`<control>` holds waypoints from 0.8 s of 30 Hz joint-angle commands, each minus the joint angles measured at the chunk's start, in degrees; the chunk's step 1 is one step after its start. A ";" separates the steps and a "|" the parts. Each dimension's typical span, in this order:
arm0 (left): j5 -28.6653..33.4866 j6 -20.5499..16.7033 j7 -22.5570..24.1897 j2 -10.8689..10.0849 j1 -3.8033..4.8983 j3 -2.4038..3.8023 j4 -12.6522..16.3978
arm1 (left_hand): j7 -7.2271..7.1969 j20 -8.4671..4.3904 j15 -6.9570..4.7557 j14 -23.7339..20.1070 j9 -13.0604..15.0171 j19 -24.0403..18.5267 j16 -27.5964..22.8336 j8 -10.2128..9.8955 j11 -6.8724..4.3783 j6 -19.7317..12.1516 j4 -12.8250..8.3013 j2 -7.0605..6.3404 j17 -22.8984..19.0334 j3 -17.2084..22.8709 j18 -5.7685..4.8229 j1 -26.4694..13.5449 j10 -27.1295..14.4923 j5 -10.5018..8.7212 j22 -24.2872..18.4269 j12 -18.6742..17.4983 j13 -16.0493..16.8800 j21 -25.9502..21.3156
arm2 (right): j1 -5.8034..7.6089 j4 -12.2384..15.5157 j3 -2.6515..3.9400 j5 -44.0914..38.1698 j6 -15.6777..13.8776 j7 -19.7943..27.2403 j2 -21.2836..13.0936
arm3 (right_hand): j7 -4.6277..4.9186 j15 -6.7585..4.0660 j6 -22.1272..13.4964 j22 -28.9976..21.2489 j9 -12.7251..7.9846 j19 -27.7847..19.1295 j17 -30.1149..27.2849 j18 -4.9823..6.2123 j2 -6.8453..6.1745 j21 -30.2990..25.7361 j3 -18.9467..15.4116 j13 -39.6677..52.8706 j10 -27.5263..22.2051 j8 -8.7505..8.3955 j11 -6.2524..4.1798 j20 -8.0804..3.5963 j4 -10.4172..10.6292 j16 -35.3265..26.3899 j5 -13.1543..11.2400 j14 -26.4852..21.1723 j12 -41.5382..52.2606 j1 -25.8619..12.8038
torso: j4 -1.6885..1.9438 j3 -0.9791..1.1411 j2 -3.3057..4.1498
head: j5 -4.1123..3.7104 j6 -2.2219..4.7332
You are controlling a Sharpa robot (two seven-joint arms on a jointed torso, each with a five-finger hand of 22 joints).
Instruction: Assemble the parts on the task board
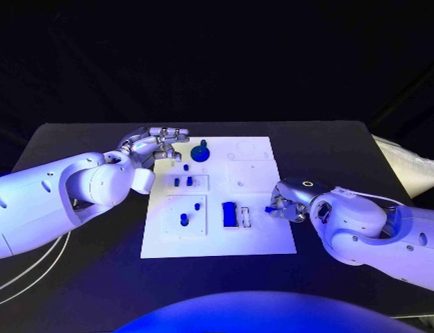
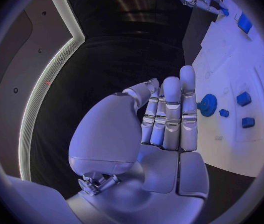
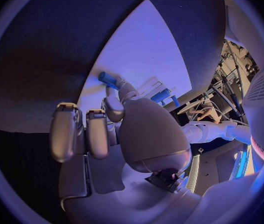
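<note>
A: Where's the right hand (image 1: 289, 207)?

B: At the right edge of the task board (image 1: 217, 198), about level with the blue block (image 1: 230, 214). It's pinching a small blue part (image 3: 107, 78) between thumb and a fingertip, and the right wrist view shows that piece poking out past the tips, well above the white plate. The other fingers (image 3: 76, 132) sit curled side by side.

A: And the left hand (image 1: 153, 145)?

B: Up at the far left corner of the board. Its fingers are straight and held close together with nothing in them, and the left wrist view has the fingers lined up with the blue gear (image 2: 208, 105), though the hand is well above it and not touching.

A: The rest of the parts?

B: The gear stands near the far edge, two little pegs (image 1: 182, 181) sit in a recess below it, two more in the near-left panel. The board lies mid-worktop (image 1: 87, 146).
</note>
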 commanded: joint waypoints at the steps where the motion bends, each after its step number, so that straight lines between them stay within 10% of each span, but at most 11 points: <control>1: -0.38 1.04 0.08 0.05 0.01 0.04 0.14 | -0.03 0.06 0.05 -0.37 -0.09 -0.50 -0.07 0.29 -0.16 -0.43 -0.39 0.53 -0.07 -0.02 0.65 0.30 -0.37 0.25 -0.09 0.22 -0.09 -0.34 | -0.72 -0.01 -0.63 13.76 -4.46 -1.67 -0.09 | -0.27 -0.21 0.07 0.17 0.69 0.10 3.39 -0.79 -0.56 -0.01 5.29 0.30 0.45 0.40 -0.53 -0.39 0.14 0.26 1.34 3.81 -0.23 -1.91 | 0.12 -0.07 -0.01 | -0.03 -0.03; 12: -0.39 0.98 0.02 0.06 0.01 0.04 0.14 | -0.02 0.01 0.01 -0.43 -0.10 -0.49 -0.03 0.37 -0.17 -0.47 -0.69 0.64 -0.16 0.14 0.66 0.66 -0.44 0.30 -0.06 0.37 -0.11 -0.33 | 0.04 1.53 -0.51 26.38 -11.90 0.21 -0.19 | -0.20 -0.04 0.27 0.10 1.17 0.13 3.88 -0.74 -6.24 -0.09 10.78 1.01 1.10 0.01 -0.16 -0.30 4.76 0.48 5.42 3.91 0.36 -11.59 | 0.07 -0.05 0.03 | 0.39 0.00; 24: -0.40 1.05 -0.01 0.10 0.01 0.04 0.17 | -0.01 0.00 0.00 -0.44 -0.10 -0.48 -0.02 0.39 -0.16 -0.47 -0.77 0.66 -0.18 0.18 0.67 0.73 -0.46 0.31 -0.05 0.40 -0.12 -0.32 | 0.15 1.36 -0.50 29.43 -12.08 -0.22 1.54 | -0.32 -0.11 0.97 0.17 1.63 0.20 3.92 -0.75 -7.71 -0.09 10.34 1.44 1.58 0.14 -0.22 -0.36 6.49 0.46 10.35 3.93 0.76 -15.16 | 0.00 -0.04 0.00 | 0.49 -0.09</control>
